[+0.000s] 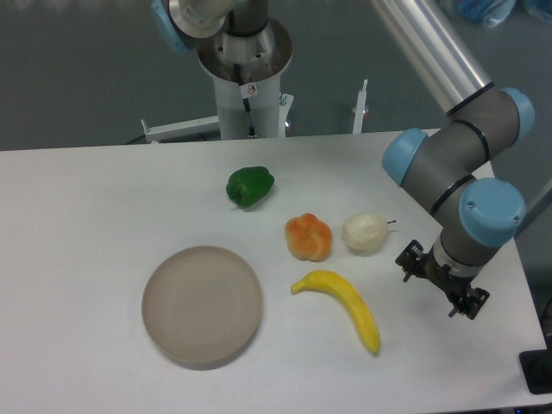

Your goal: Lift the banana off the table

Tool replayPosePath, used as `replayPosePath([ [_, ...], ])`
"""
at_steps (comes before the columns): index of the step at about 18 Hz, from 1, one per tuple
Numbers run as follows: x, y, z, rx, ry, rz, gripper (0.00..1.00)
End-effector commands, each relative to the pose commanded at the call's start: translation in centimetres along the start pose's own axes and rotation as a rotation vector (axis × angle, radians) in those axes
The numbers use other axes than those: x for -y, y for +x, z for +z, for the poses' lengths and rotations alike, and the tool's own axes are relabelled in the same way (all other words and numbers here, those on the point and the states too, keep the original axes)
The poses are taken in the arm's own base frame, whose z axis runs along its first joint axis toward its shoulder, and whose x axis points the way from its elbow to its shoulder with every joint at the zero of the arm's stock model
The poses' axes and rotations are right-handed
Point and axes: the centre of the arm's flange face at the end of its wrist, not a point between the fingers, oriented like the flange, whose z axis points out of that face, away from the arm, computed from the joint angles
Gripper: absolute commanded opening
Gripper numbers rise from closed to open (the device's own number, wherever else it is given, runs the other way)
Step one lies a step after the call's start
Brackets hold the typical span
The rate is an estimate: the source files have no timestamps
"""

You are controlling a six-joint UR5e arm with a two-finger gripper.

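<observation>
**Banana lies free, gripper off to its right in this view**

White and matte, the table (86, 216) fills most of the view, with a grey wall and the arm's metal base behind its far edge. Over the right side the arm bends down through grey links and blue joint caps, ending in a small dark gripper (442, 285) that hangs low above the tabletop near the right edge. From here its fingers are a dark tangle, and I cannot tell how far apart they stand; nothing is held between them.

In this view, to the gripper's left, near but apart from it, lies the banana (341, 304), flat on the table, its curve running from a stem end near the centre down toward the front edge. Just beyond the banana sit two more fruits side by side: an orange lobed fruit (309, 236), and a pale pear (365, 233), which is the closest thing to the gripper. Farther left and back is a green pepper (250, 185). Well to the left of the banana rests a round grey-brown plate (164, 332).
</observation>
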Motion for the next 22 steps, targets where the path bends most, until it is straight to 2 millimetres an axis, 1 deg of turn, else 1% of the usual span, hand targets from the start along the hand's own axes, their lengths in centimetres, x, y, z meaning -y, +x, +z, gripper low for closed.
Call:
replayPosePath([
  [2,0.2,0.0,-0.4,0.01,0.009,-0.071,1.0],
  [4,0.9,0.3,0.0,0.004,0.011,-0.16,1.0],
  [5,1.6,0.6,0.1,0.002,0.012,-0.203,1.0],
  [8,4.4,1.8,0.4,-0.004,0.014,-0.29,1.0],
  [9,5.2,2.1,1.2,-0.014,0.01,-0.325,1.0],
  [11,5.3,2.1,1.5,-0.017,0.008,-0.383,1.0],
  [13,5.4,2.4,1.8,-0.029,0.013,-0.407,1.0],
  [16,6.1,2.9,2.5,-0.041,0.005,-0.537,1.0],
  [17,6.1,2.9,3.2,-0.05,0.001,-0.573,1.0],
  [18,6.3,3.0,3.5,-0.055,-0.004,-0.576,1.0],
  [20,7.5,4.0,4.2,-0.065,-0.012,-0.581,1.0],
  [22,7.8,4.3,5.2,-0.072,-0.03,-0.604,1.0],
])
